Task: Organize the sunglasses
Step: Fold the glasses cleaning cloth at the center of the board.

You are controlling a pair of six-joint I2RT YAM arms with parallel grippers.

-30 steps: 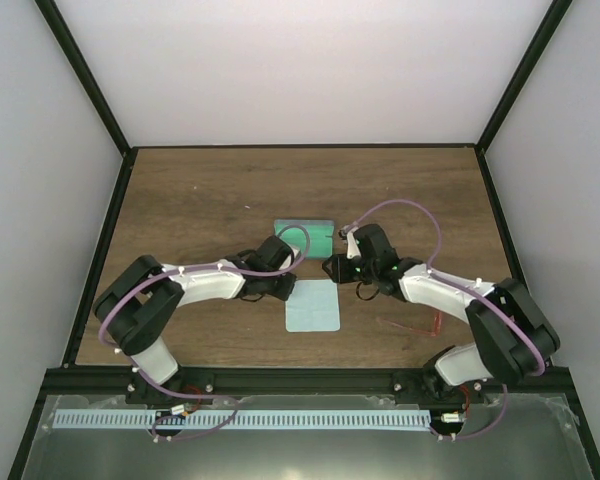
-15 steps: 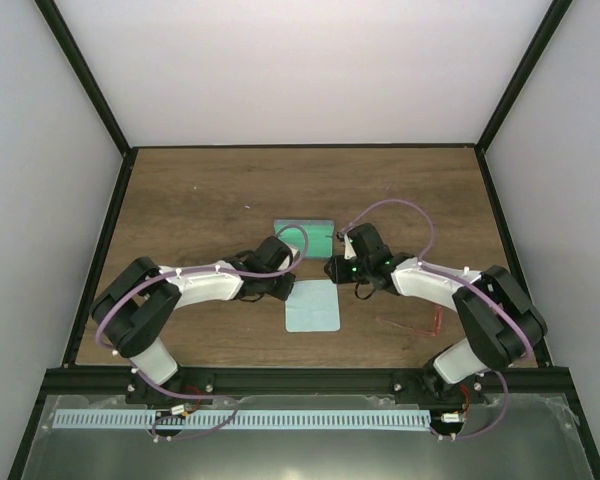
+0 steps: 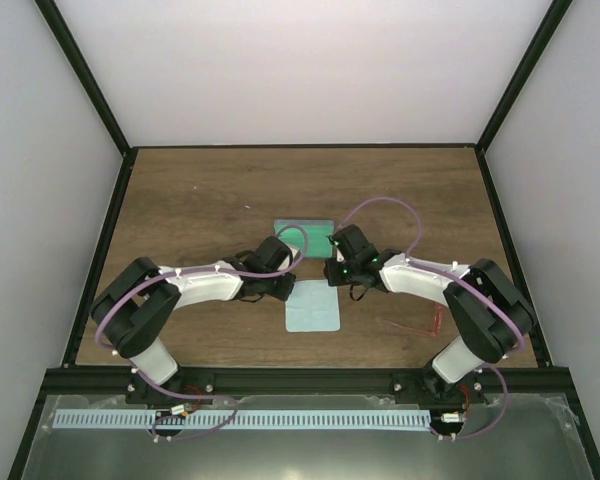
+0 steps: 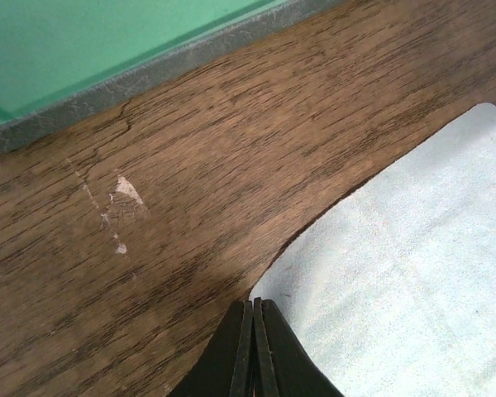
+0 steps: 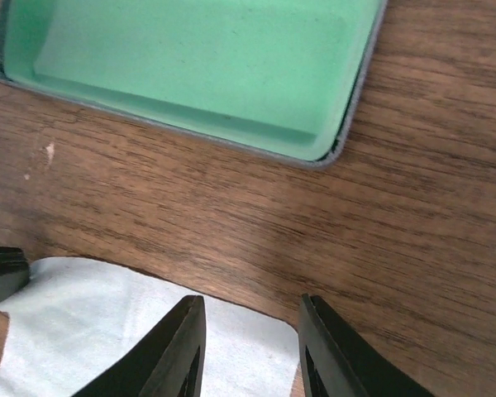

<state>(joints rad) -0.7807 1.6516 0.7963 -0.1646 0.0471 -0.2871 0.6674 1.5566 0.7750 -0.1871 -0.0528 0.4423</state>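
Note:
The sunglasses (image 3: pixel 432 322), a thin red wire pair, lie on the table near the right arm, with neither gripper near them. The blue-grey case (image 3: pixel 305 237) lies open with its green inside up (image 5: pixel 198 58). Just in front of it, the pale blue cloth (image 3: pixel 313 305) lies flat. My left gripper (image 4: pixel 254 304) is shut, tips resting at the cloth's far left corner (image 4: pixel 413 273); I see nothing between them. My right gripper (image 5: pixel 250 308) is open and low, straddling the cloth's far right corner (image 5: pixel 107 331).
The case's grey rim (image 4: pixel 149 78) runs a short way beyond the left gripper. A small pale scuff (image 4: pixel 126 188) marks the wood. Black frame rails (image 3: pixel 100 260) border the table, with white walls behind.
The right gripper has moved down toward the cloth's far right corner, its jaws narrowing a little. The left arm, cloth, case and sunglasses have not moved.

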